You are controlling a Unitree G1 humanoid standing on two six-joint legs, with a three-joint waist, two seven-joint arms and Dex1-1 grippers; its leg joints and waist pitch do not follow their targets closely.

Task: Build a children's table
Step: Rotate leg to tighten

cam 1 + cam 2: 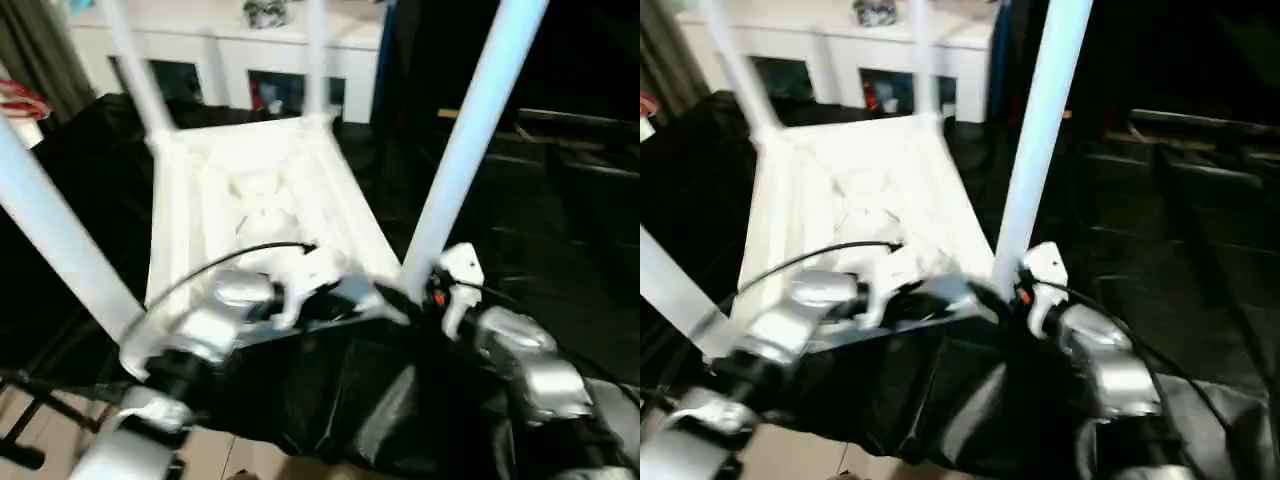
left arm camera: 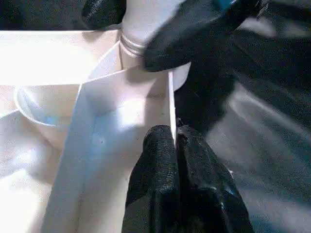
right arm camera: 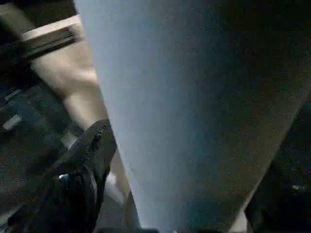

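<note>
Left fingers [image 2: 176, 145] pinch tabletop rim [image 2: 171, 104]; right fingers [image 3: 99, 145] released, flanking leg [image 3: 194, 111].

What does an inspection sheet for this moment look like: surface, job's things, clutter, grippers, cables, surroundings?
Surface: black sheeting covers the work area.
Job's things: table top lies underside up, ribs showing; four legs stand in its corner sockets, the near right leg beside the right gripper.
Clutter: nothing seen.
Grippers: left gripper has its jaws shut on the top's thin edge wall by the near right socket; right gripper has its jaws spread around the base of the near right leg.
Cables: a black cable arcs over the left forearm.
Surroundings: white cabinet with glass doors behind.
</note>
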